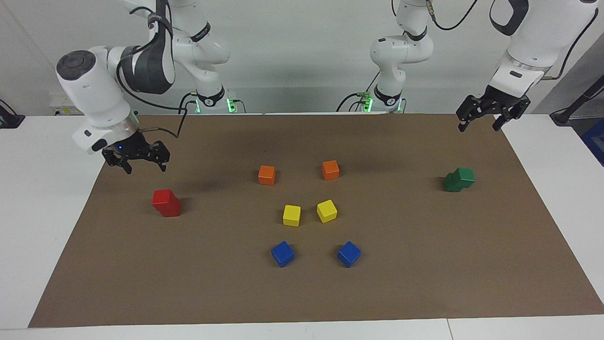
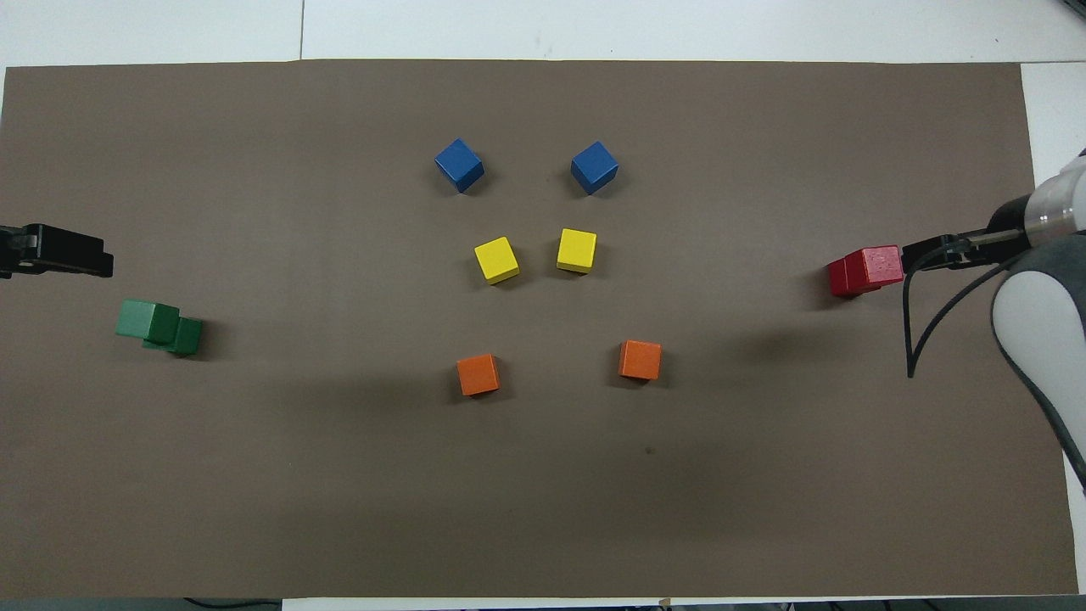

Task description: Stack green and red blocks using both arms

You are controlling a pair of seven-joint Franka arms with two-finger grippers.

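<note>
Two red blocks (image 1: 166,203) (image 2: 865,270) stand stacked, the upper one slightly offset, at the right arm's end of the brown mat. My right gripper (image 1: 144,166) (image 2: 925,255) hangs open and empty in the air over the mat's edge beside that stack, touching nothing. Two green blocks (image 1: 459,179) (image 2: 159,327) are stacked at the left arm's end, the top one turned and shifted on the lower. The left gripper (image 1: 478,127) (image 2: 64,255) waits open and empty, raised over the mat's edge near the green stack.
Between the two stacks lie two orange cubes (image 1: 266,174) (image 1: 330,170), two yellow cubes (image 1: 291,215) (image 1: 326,210) and two blue cubes (image 1: 282,253) (image 1: 349,253), each single on the mat (image 1: 424,264). White table (image 1: 37,198) surrounds the mat.
</note>
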